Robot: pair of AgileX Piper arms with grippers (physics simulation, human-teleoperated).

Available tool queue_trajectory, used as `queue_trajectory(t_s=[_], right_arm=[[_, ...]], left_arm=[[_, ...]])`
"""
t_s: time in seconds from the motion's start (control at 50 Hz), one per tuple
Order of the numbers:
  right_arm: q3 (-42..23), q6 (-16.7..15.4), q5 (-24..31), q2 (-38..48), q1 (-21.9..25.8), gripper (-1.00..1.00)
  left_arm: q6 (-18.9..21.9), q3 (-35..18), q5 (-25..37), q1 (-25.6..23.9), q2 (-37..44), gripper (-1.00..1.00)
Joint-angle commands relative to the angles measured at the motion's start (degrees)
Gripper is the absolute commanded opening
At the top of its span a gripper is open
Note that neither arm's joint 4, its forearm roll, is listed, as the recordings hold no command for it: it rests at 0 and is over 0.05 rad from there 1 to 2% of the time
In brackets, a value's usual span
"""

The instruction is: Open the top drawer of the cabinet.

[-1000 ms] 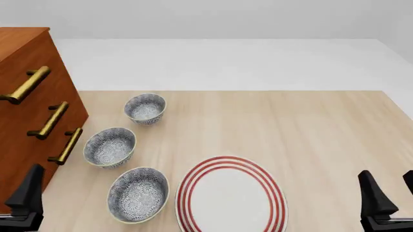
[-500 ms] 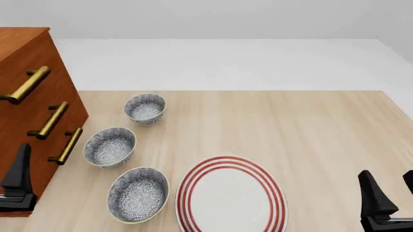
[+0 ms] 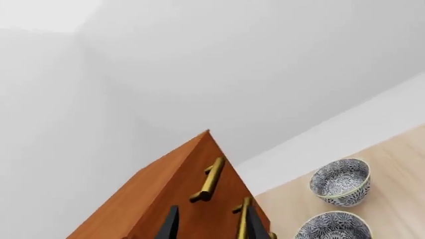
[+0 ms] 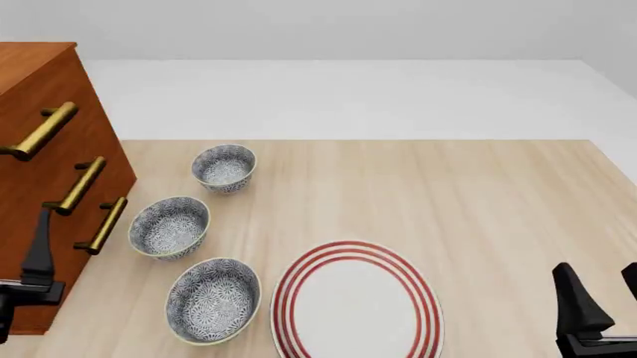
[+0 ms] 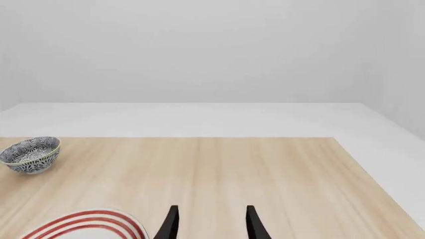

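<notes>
The cabinet [image 4: 40,171] stands at the table's left edge, reddish-brown with three brass bar handles. The top drawer [image 4: 35,93] is closed flush, and its handle [image 4: 42,130] is the uppermost. My left gripper [image 4: 40,224] hangs in front of the cabinet's lower part, below the middle handle and beside the bottom one, touching nothing. In the left wrist view the left gripper [image 3: 211,221] is open, with the top handle [image 3: 211,179] ahead of the fingers. My right gripper [image 4: 600,282] is open and empty at the near right, and also shows in the right wrist view [image 5: 211,221].
Three patterned bowls [image 4: 224,168] [image 4: 169,226] [image 4: 213,300] stand in a row just right of the cabinet. A red-ringed white plate [image 4: 356,306] lies at the near middle. The wooden table [image 4: 478,201] ends at a pale floor beyond.
My left gripper has risen from the near left corner and moved up along the cabinet front toward the handles. The right gripper, the drawers and the dishes have not moved.
</notes>
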Motion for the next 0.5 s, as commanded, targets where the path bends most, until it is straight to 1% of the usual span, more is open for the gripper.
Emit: queue_trajectory(t_s=[0.02,0.04,0.06,0.08,0.1,0.12,0.16,0.24,0.28,0.5], right_arm=[[0.00,0.01,0.00,-0.01,0.01,1.00],[0.00,0.01,0.00,0.00,-0.01,1.00],[0.00,0.00,0.00,0.00,0.00,1.00],[0.00,0.00,0.00,-0.01,-0.01,1.00],[0.00,-0.01,0.00,0.00,0.01,1.00],[0.00,0.00,0.00,0.01,0.02,1.00],[0.00,-0.02,0.00,0.00,-0.01,1.00],[0.00,-0.01,0.00,0.00,0.01,1.00],[0.00,0.00,0.00,0.01,0.02,1.00],[0.00,0.00,0.00,0.00,0.00,1.00]], left_arm=[[7.90,1.24,-6.76,-0.55,5.53,1.00],[9.62,2.14,-9.20,-0.81,7.14,1.00],[10.18,2.45,-10.51,-0.65,8.06,1.00],[11.70,3.02,-13.21,-0.16,10.81,1.00],[11.78,3.42,-13.95,-1.00,11.26,1.00],[11.56,3.28,-14.37,-0.41,11.69,1.00],[13.02,3.90,-16.05,-0.79,12.54,1.00],[13.80,3.67,-18.51,-0.10,15.88,1.00],[13.35,3.23,-17.93,0.46,16.05,1.00],[17.23,2.82,-23.38,2.10,20.08,1.00]])
